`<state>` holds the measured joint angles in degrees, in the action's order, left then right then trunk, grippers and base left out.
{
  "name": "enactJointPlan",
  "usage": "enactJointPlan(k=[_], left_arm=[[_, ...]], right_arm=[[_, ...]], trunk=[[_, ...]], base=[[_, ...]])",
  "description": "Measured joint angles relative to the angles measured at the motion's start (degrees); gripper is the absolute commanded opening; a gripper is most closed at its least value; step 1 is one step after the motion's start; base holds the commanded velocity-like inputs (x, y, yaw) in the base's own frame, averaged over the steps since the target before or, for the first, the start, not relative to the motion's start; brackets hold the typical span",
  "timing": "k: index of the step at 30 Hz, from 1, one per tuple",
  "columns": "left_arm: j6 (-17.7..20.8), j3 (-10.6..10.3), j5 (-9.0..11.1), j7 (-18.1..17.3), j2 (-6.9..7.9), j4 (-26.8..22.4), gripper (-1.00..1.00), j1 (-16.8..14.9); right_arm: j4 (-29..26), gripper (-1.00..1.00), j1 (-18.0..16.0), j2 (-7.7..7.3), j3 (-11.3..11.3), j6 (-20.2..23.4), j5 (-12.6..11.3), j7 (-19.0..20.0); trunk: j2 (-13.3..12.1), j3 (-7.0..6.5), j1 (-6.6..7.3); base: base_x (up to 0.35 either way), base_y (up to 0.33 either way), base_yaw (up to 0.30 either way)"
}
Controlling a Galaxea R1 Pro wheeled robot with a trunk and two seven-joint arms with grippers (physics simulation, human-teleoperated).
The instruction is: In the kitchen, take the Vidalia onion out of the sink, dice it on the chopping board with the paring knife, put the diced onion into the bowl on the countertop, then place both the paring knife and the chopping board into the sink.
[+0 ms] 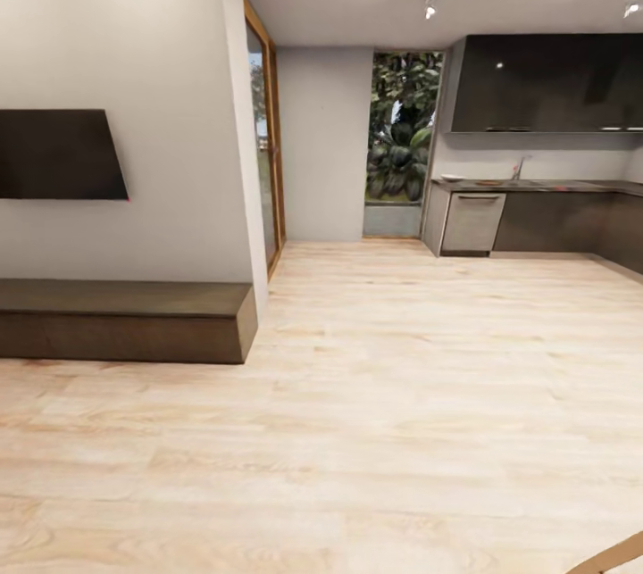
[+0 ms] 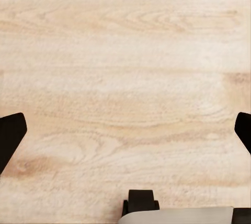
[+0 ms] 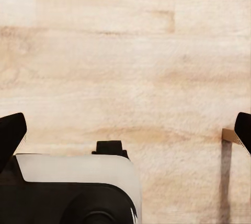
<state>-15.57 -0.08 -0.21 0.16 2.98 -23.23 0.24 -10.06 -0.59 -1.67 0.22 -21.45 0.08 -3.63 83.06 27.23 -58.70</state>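
The robot is standing on the pale wooden floor of a living area, and the kitchen is lying well ahead and to its right. The countertop is showing there above dark cabinets, with the tap marking the sink; onion, board, knife and bowl are too small to tell. The left gripper and right gripper are both hanging over bare floor, fingertips spread wide, holding nothing. Judging from this, the base needs driving toward the countertop; the right arm sits on the nearer side.
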Motion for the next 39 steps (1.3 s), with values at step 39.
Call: enactJointPlan(k=[39], left_arm=[[0.0, 0.0, 0.0, 0.0, 0.0, -0.1, 1.0, 0.0]], right_arm=[[0.0, 1.0, 0.0, 0.0, 0.0, 0.0, 0.0, 0.0]], trunk=[[0.0, 0.0, 0.0]], base=[[0.276, -0.072, 0.0]])
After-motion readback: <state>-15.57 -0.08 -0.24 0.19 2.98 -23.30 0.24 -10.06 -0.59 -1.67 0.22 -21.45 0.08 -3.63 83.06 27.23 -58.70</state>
